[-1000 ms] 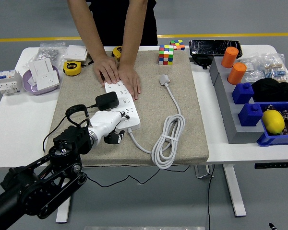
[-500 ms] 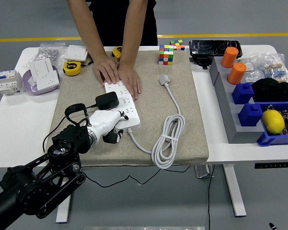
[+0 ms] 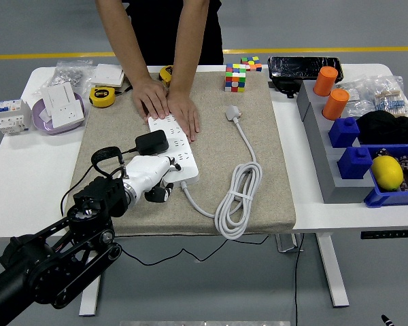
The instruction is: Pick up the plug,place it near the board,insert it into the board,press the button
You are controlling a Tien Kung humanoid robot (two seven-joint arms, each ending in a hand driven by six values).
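Left hand, fingers curled and gripping nothing, rests on white power strip; black plug seated there; a person's hands press the strip's far end.

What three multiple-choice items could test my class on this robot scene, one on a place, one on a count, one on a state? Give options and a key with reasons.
1. Where does the black plug sit?
A. On the white power strip
B. In the blue bin
C. On the bare table at right

2. How many orange cups stand at the right?
A. One
B. Two
C. Four

3. What are the person's hands doing?
A. Lifting the coiled white cable
B. Pressing flat on the power strip's far end
C. Holding the colour cube

Key:
1 A: the plug sits on the strip's near half, just above the left robot hand.
2 B: two orange cups stand side by side in the grey tray.
3 B: both palms lie flat on the strip; the cable and cube lie untouched.
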